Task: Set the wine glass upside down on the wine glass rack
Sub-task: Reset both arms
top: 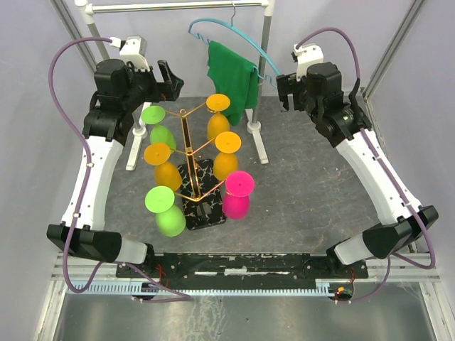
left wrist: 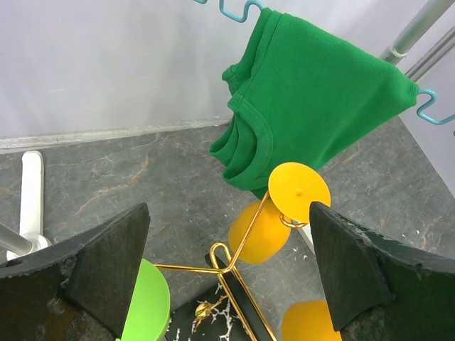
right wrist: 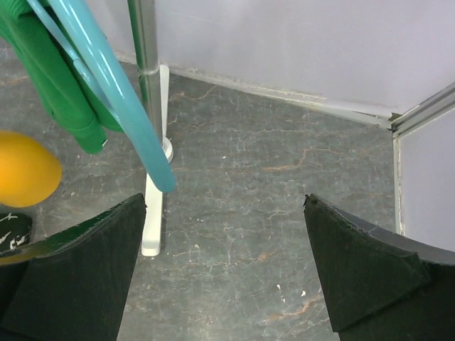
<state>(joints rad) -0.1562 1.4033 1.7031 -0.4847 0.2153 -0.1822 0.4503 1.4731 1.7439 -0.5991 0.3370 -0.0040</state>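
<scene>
The pink plastic wine glass [top: 237, 204] hung upside down on the gold scroll-armed wine glass rack [top: 203, 210], left of the table's [top: 306, 192] centre. The left fingers [left wrist: 106, 263] and right fingers [right wrist: 85, 270] gaped empty near the far corners. Any retreat likely needed height, keeping clear of the scrolls.

Left wrist view: wine glass rack [left wrist: 229, 273] runs out of the lower edge, with only a sliver of its base showing. The lime glass foot [left wrist: 153, 307] and the lower orange glass [left wrist: 307, 324] are cropped there too. Right wrist view: orange bowl [right wrist: 21, 170] and marbled base corner [right wrist: 11, 226] clipped at the left edge. Blue hanger [right wrist: 106, 78] exits the top.
</scene>
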